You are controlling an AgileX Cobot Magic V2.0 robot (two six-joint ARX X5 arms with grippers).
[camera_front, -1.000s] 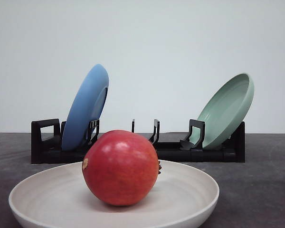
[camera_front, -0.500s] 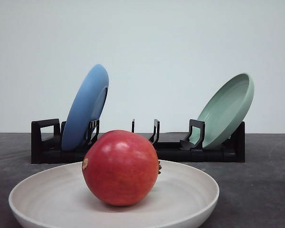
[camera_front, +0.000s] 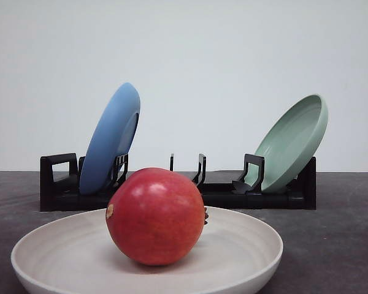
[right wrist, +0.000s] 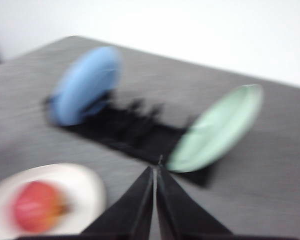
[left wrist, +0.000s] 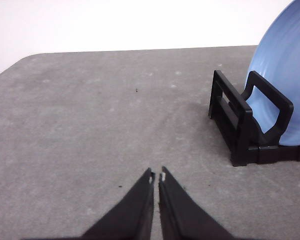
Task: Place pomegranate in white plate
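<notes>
The pomegranate [camera_front: 155, 215] rests inside the white plate [camera_front: 245, 245] on the grey table [camera_front: 337, 245]. Behind it a black rack [camera_front: 221, 196] holds the blue plate [camera_front: 108, 141] and the pale green plate [camera_front: 292, 142]. The left fingers [left wrist: 156, 176] and the right fingers [right wrist: 155, 170] are pressed together, holding nothing.

The pomegranate [camera_front: 156, 216] is glossy red, shading orange-red toward its 3 o'clock side, with a small tan patch at 9 o'clock and a dark brown calyx nub at 3 o'clock. The white plate [camera_front: 245, 245] is matte off-white with faint concentric rings. The blue plate [camera_front: 110, 139] is plain sky blue; the pale green plate [camera_front: 292, 142] is plain mint. The rack [camera_front: 221, 195] is black. The table [left wrist: 90, 125] is mottled dark grey with pale flecks. Both the left gripper [left wrist: 156, 178] and the right gripper [right wrist: 155, 172] are black.
</notes>
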